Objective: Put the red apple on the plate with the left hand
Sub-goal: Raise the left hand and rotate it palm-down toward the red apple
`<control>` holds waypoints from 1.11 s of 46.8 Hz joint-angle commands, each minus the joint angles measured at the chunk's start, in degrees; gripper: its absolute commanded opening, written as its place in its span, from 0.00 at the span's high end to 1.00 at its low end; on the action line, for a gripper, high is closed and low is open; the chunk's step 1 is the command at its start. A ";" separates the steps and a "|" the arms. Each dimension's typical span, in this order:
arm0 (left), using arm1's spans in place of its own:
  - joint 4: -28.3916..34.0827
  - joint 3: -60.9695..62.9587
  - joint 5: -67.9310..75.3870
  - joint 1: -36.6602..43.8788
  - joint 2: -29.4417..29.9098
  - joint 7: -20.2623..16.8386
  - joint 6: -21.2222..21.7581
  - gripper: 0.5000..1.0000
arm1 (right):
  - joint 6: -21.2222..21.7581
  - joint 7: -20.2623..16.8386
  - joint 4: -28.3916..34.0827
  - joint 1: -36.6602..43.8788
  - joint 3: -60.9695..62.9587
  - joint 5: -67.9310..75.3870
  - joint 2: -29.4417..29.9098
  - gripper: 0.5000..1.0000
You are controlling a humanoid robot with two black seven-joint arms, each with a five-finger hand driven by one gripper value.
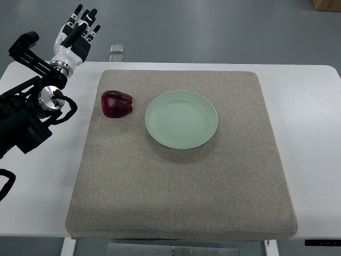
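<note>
A dark red apple (116,103) lies on the grey mat (181,176), just left of a pale green plate (181,119) that has nothing on it. My left hand (80,30) is raised beyond the table's far left corner, well up and left of the apple. Its fingers are spread and hold nothing. The black left arm runs in from the left edge. The right arm does not show.
The mat covers most of a white table (314,133). A small metal fitting (117,48) sits on the floor past the far edge. A brown box corner (326,4) shows at top right.
</note>
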 commanded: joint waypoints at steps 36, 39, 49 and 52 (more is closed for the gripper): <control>-1.58 1.23 0.00 -0.18 0.12 0.00 0.00 0.00 | 0.00 0.00 0.00 0.00 0.00 0.00 0.00 0.14; -1.76 1.40 0.00 -0.26 0.21 0.00 0.00 0.00 | 0.00 0.00 0.00 0.00 0.00 0.00 0.00 0.14; -3.87 3.24 0.09 -0.61 1.88 0.00 0.09 0.00 | 0.00 0.00 0.00 0.00 0.00 0.00 0.00 0.14; -4.22 5.09 0.09 -1.14 2.93 0.00 0.09 0.00 | 0.00 0.00 0.00 0.00 0.00 0.00 0.00 0.14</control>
